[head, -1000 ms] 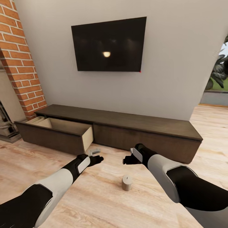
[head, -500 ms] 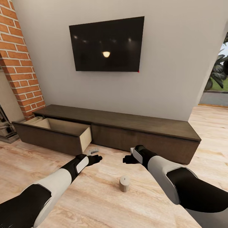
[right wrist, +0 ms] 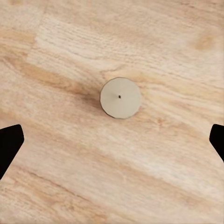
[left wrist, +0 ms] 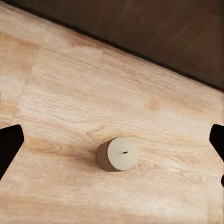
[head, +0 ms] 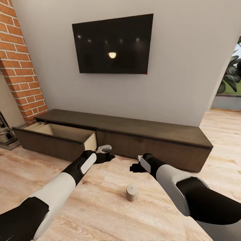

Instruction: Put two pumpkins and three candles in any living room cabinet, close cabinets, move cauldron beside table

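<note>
Pincers — left [left wrist: 112, 144] and right [right wrist: 112, 144] — spread wide over a candle [right wrist: 120, 97], their fingertips cut off.

No text, label, brand, number or sign can be read on anything here. The flat black wall-mounted television screen [head: 113, 44] carries only pale reflected lights and a tiny red dot at its lower right corner, with no logo legible. The long low dark-brown wooden console [head: 140, 134] and the short tan-beige cylindrical candle [head: 132, 192] on the pale wood-plank floor [head: 110, 214] bear no markings.
</note>
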{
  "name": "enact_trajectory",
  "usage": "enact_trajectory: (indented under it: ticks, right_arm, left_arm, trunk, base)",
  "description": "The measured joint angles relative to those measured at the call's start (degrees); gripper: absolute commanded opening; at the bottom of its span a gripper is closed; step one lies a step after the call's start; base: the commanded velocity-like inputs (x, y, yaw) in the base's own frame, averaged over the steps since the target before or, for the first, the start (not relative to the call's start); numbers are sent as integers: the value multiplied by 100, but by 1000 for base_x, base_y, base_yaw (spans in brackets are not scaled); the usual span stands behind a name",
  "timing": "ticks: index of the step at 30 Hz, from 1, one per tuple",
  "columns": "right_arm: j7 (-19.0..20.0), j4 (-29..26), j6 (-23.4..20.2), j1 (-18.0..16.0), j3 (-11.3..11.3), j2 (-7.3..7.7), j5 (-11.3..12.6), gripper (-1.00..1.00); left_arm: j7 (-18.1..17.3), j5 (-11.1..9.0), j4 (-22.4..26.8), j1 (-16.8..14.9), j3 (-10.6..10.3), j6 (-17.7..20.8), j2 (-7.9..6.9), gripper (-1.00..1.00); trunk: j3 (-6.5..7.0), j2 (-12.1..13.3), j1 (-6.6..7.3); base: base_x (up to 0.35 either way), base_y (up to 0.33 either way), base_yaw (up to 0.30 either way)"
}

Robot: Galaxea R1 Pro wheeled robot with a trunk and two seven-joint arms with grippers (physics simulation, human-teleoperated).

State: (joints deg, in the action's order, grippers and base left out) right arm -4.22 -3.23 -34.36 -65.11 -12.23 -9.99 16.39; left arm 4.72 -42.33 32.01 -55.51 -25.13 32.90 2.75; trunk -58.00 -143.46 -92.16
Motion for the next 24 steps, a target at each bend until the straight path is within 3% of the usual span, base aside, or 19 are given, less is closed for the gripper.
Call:
enact_trajectory:
  ticks: [2, 7, 15, 24]
  right_arm:
    - [-4, 9, -13, 0, 0, 0, 3, 100]
    - [-1, 15, -44, 0, 4, 0, 4, 100]
    - [6, 31, -66, 0, 9, 0, 13, 100]
    - [-28, 41, -74, 0, 9, 0, 8, 100]
  left_arm:
    - [-6, -8, 381, 0, -6, 116, -153, 100]
    - [1, -20, 896, 0, 56, 675, -332, 100]
    - [15, -2, 1062, 1, 150, 943, -353, 100]
    - [32, 10, 1072, 1, 141, 954, -338, 100]
  trunk:
    - [-18, 0, 0]
    - [-64, 0, 0]
    - [-137, 0, 1]
    - [-219, 0, 3]
  base:
    - [0, 0, 0]
    - [0, 0, 0]
    - [27, 0, 1]
    - [283, 0, 59]
